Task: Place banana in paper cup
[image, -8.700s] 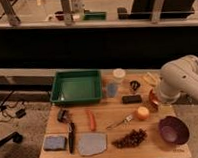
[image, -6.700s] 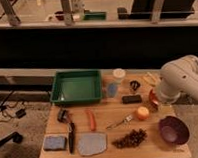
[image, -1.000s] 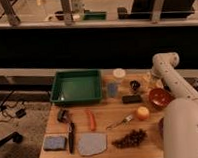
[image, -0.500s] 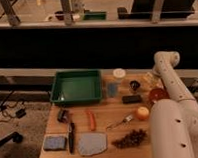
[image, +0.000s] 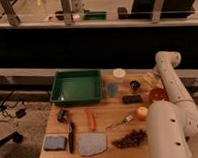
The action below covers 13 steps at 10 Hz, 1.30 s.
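The banana (image: 151, 80) shows as a pale shape at the back right corner of the wooden table (image: 102, 126). The paper cup (image: 119, 73), whitish with a round rim, stands at the back middle, left of the banana and right of the green tray. My white arm rises from the lower right, bends at an elbow (image: 166, 59) and points down at that corner. Its gripper (image: 154, 75) hangs open just above the banana, mostly hidden by the wrist. Nothing shows held in it.
A green tray (image: 58, 90) sits at back left, with a blue-grey cup (image: 112, 89) and a small dark cup (image: 135, 85) beside it. A carrot (image: 90, 119), fork (image: 120, 124), round orange fruit (image: 141, 113), grapes (image: 129, 139), cloth, sponge and knife lie in front. The bowl (image: 157, 94) is half covered by my arm.
My arm has swung down from above the table's right side and stretched toward the back right corner. Its big lower link now covers the front right of the table and part of the bowl.
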Each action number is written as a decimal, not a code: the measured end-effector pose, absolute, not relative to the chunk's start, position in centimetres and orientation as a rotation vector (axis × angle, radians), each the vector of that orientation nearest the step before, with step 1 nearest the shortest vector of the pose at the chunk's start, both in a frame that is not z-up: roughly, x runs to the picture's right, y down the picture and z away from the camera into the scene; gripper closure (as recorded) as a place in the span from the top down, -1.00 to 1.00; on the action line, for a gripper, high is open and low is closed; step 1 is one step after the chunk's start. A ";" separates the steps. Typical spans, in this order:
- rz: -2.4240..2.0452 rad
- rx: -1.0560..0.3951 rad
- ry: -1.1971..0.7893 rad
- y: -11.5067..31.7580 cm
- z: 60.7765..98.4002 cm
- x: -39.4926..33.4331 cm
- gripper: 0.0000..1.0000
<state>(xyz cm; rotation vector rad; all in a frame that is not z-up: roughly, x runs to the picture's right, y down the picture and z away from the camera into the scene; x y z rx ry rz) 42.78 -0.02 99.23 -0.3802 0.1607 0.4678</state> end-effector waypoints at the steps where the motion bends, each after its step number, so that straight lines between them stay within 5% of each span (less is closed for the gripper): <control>1: 0.470 -0.385 0.161 0.2 99.2 42.9 0.60; 5: 0.467 -0.408 0.139 0.6 99.3 42.0 0.55; 13: 0.457 -0.420 0.118 0.8 99.4 41.6 -0.97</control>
